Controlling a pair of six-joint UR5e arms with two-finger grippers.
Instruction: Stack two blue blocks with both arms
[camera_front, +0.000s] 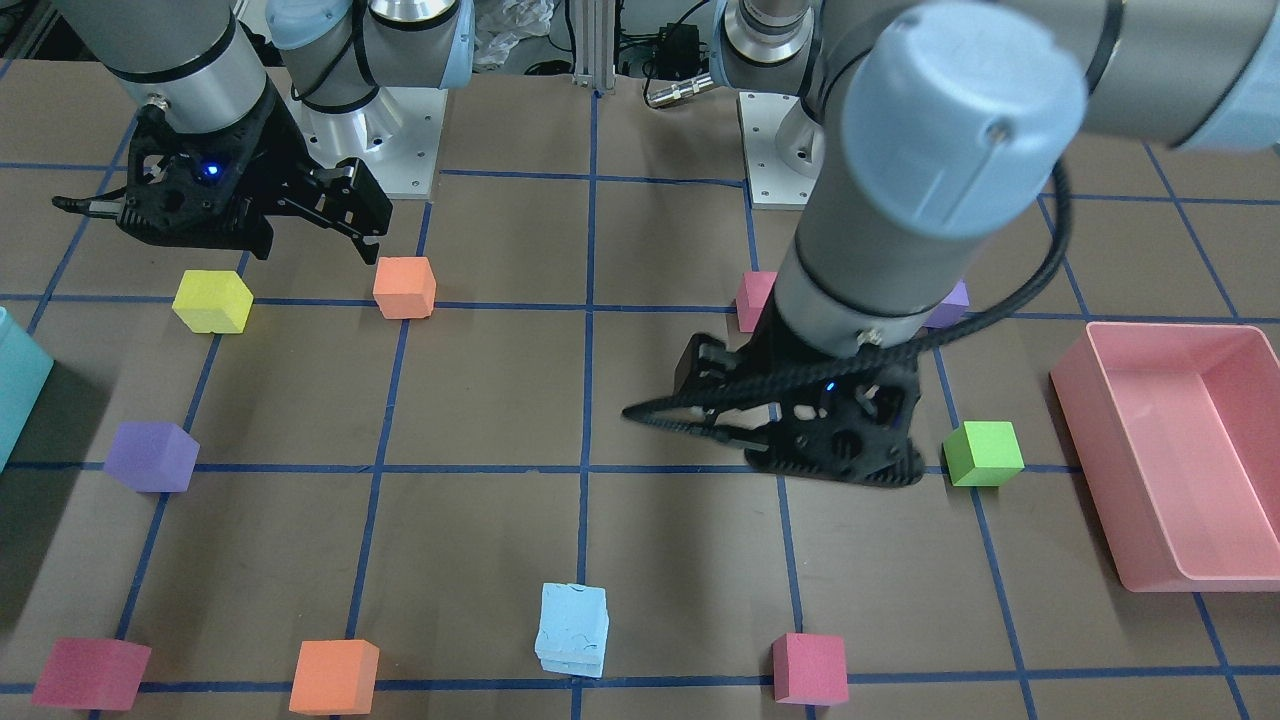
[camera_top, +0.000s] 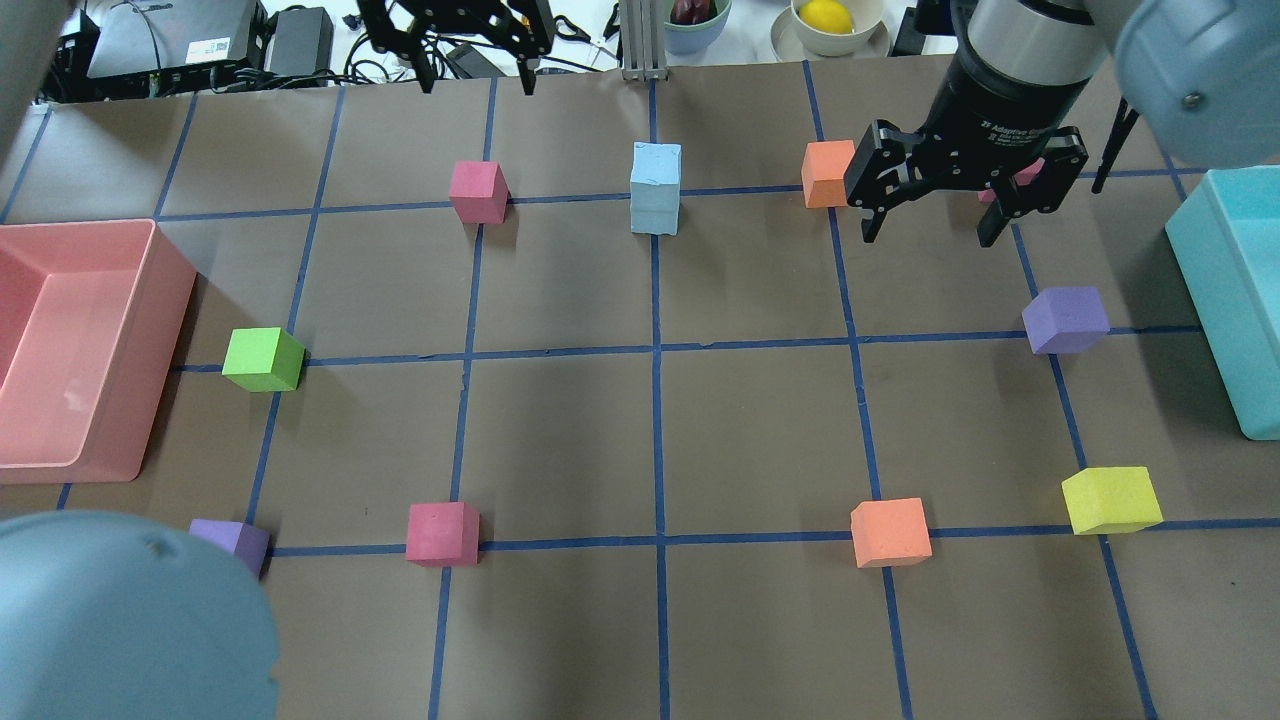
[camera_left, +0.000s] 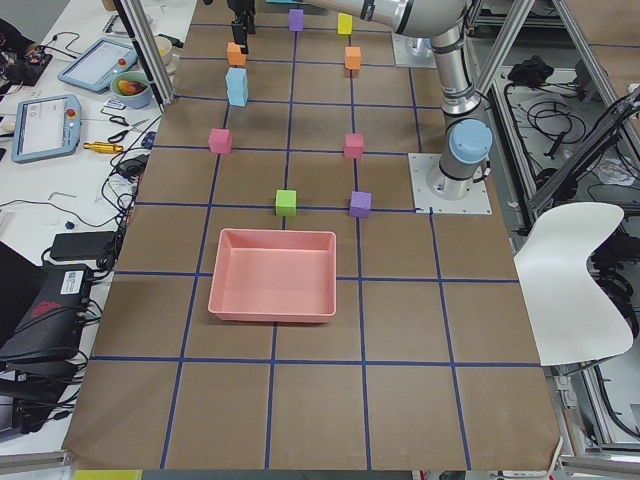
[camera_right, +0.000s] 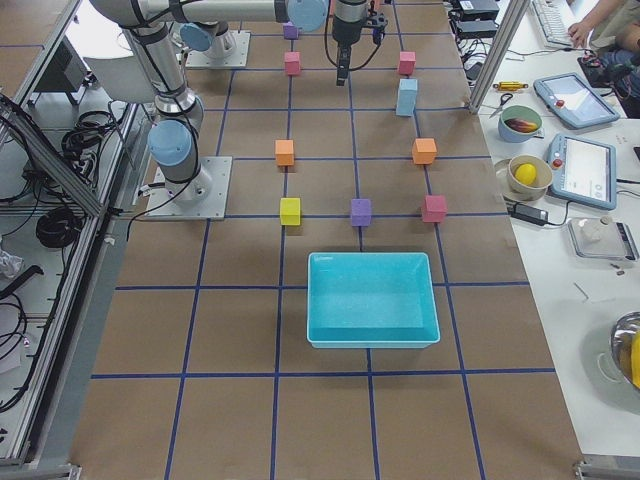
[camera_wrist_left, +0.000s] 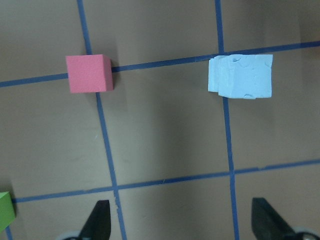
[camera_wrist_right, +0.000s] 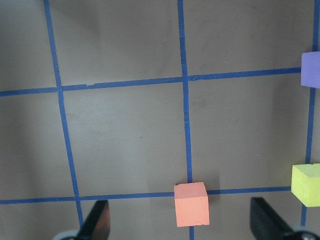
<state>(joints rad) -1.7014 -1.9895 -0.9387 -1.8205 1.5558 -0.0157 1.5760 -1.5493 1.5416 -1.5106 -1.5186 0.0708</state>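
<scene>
Two pale sky-blue foam cubes (camera_top: 655, 188) stand stacked ahead of the left claw (camera_wrist_left: 184, 222), spread wide and empty; the right claw (camera_top: 930, 235), likewise agape and empty, hangs clear, likely sparing the tower.

place: robotics lab | evidence: teach pendant (camera_right: 587, 160), aluminium framing (camera_right: 497, 50), taped-grid table (camera_right: 250, 330)

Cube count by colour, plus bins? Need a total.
Blue cubes: 2, stacked
Pink cubes: 3
Orange cubes: 2
Purple cubes: 2
Yellow cube: 1
Green cube: 1
Bins: 2, pink bin and teal bin
Total: 11 cubes, 13 things with bins
</scene>
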